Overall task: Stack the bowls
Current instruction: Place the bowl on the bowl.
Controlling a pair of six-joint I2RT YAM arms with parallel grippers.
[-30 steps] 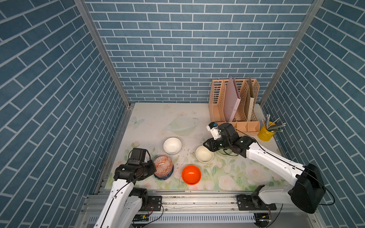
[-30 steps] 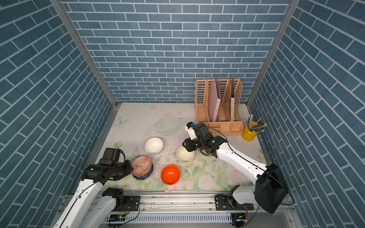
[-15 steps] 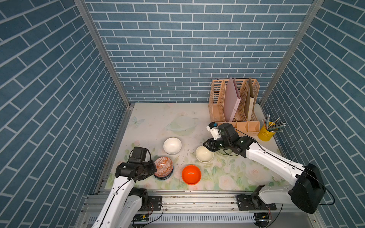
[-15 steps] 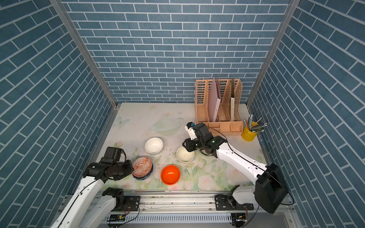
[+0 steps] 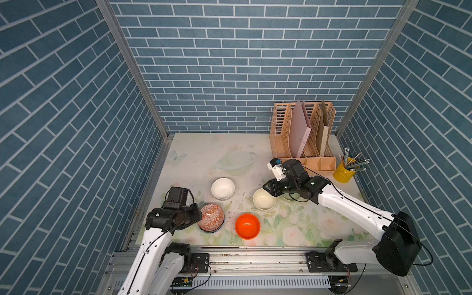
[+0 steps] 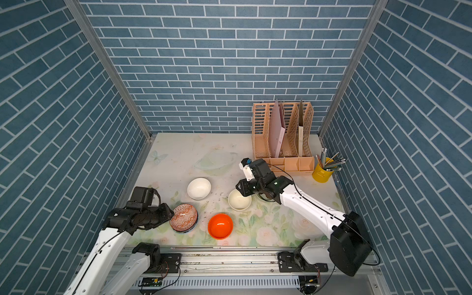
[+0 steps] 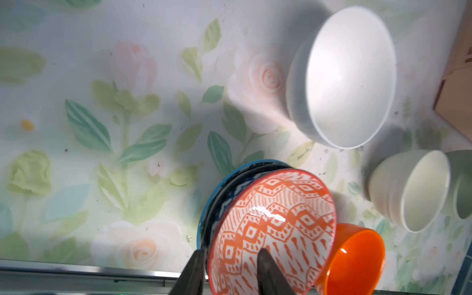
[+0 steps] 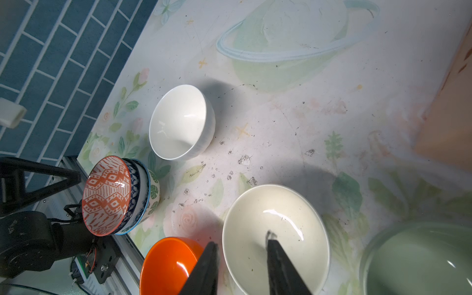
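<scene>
Low and left of centre in both top views, the left gripper (image 5: 200, 217) stood open, one finger inside and one outside the rim of the red-orange patterned bowl (image 5: 211, 221), stacked on two other patterned bowls (image 8: 154, 190). Right of centre, the right gripper (image 5: 267, 190) stood open likewise, well above the rim of the cream bowl (image 5: 264, 199).

Seven bowls (image 8: 178, 122), one rack (image 5: 279, 127), one cup (image 5: 343, 175)

I have open floral tabletop (image 5: 204, 153) behind the plain white round bowl (image 5: 222, 188) and a gap between it and the cream round bowl (image 5: 264, 199). The tan slatted file rack (image 5: 281, 127) and yellow pencil cup (image 5: 343, 175) block the far right corner.
</scene>
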